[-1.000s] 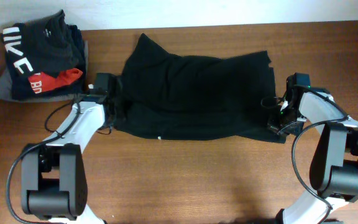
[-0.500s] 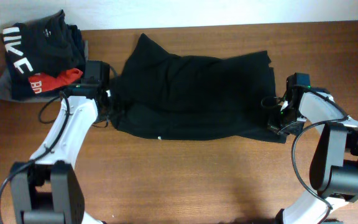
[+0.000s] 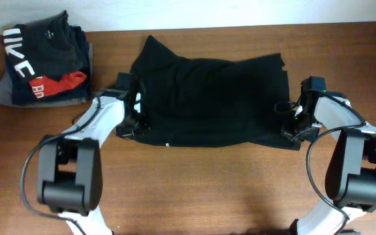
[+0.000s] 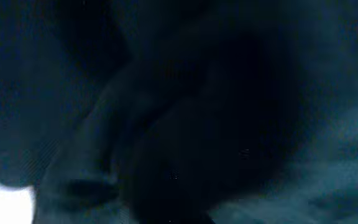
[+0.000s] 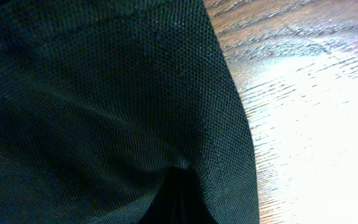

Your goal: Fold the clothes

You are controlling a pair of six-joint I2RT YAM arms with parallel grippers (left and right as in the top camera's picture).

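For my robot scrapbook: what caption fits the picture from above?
The left claw and right claw at opposite ends of the black garment on a wooden table.

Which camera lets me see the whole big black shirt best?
The overhead one: nearly the whole black shirt lies spread on the table there. The left wrist view shows only dark, blurry cloth; the right wrist view shows just its weave and edge up close.

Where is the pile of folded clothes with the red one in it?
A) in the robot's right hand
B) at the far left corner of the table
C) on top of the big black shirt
B: the folded pile lies on the table at its far left corner, apart from the spread black garment.
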